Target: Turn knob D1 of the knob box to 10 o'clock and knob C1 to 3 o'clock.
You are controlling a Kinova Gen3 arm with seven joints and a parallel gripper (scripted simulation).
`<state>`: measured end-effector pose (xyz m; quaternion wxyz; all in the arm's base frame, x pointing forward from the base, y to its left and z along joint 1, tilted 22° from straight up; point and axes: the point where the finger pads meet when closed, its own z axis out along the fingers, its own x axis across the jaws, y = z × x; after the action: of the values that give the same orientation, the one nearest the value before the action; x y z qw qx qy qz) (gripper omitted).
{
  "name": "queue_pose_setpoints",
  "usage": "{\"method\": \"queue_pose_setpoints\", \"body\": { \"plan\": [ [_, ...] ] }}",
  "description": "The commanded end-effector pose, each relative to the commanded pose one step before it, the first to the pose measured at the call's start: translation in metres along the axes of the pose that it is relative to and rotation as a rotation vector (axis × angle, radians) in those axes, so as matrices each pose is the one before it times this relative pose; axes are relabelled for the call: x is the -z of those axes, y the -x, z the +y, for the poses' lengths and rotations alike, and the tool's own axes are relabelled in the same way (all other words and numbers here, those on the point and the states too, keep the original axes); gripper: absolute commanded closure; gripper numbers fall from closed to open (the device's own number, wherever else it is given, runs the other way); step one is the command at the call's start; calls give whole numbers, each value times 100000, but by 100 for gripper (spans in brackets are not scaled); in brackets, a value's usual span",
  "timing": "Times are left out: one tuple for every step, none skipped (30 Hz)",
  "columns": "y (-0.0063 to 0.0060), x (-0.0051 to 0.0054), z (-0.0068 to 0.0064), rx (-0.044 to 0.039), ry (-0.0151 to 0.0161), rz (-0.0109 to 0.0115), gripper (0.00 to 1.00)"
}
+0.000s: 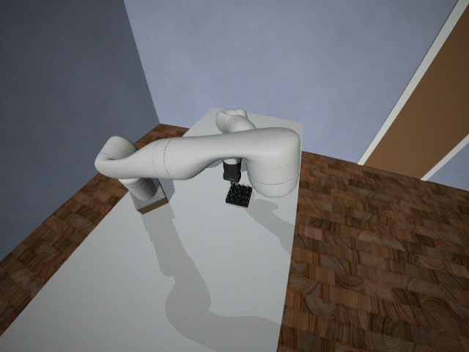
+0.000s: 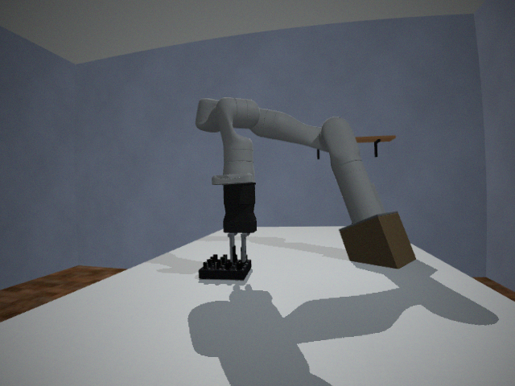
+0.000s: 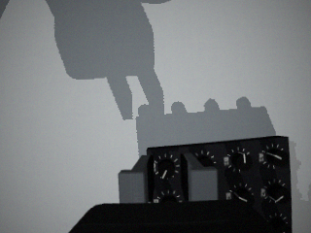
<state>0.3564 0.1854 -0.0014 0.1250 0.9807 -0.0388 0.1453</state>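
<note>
The black knob box (image 1: 237,204) (image 2: 220,275) (image 3: 223,146) stands on the table, its printed names toward the left of the wrist view. My gripper (image 1: 232,183) (image 2: 237,260) (image 3: 167,171) is partly open, pointing down over the box's corner. In the wrist view its fingers stand on either side of knob D1 (image 3: 166,166), with gaps beside it; their height against it is unclear. D1's line points down and slightly left, around 7 o'clock. Knob C1 (image 3: 205,158) is partly hidden behind the right finger, so its pointing is unclear. The gripper body hides much of the box.
Knob B1 (image 3: 239,157) and knob A1 (image 3: 274,154) continue the row rightward in the wrist view. More knobs stand close below them. The arm's brown base block (image 1: 153,206) (image 2: 376,244) is away from the box. Arm shadows cross the table (image 1: 231,287) (image 2: 125,340).
</note>
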Motion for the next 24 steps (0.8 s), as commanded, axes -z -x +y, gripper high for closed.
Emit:
{"method": "queue_pose_setpoints", "body": {
  "plan": [
    [29, -136, -20, 45, -29, -46, 54],
    [1, -79, 0, 1, 0, -2, 54],
    [-1, -83, 0, -1, 0, 1, 54],
    [-1, -86, 0, -1, 0, 1, 54],
    [0, -87, 0, 0, 0, 0, 54],
    [0, -87, 0, 0, 0, -1, 54],
    [0, 0, 0, 0, 0, 0, 54],
    [0, 0, 0, 0, 0, 0, 54],
    [1, -86, 0, 1, 0, -1, 54],
    [0, -82, 0, 0, 0, -1, 54],
    [-1, -77, 0, -1, 0, 1, 54],
    [0, -71, 0, 0, 0, 1, 54],
    [0, -65, 0, 0, 0, 0, 54],
    [0, -57, 0, 0, 0, 0, 54],
    [0, -48, 0, 0, 0, -1, 54],
    [0, -40, 0, 0, 0, -1, 54],
    [0, -31, 0, 0, 0, -1, 54],
    [0, -22, 0, 0, 0, -1, 54],
    [0, -15, 0, 0, 0, 0, 54],
    [0, -8, 0, 0, 0, 0, 54],
    [0, -3, 0, 0, 0, 0, 54],
    [0, 0, 0, 0, 0, 0, 54],
    [0, 0, 0, 0, 0, 0, 54],
    [0, 0, 0, 0, 0, 0, 54]
  ]
}}
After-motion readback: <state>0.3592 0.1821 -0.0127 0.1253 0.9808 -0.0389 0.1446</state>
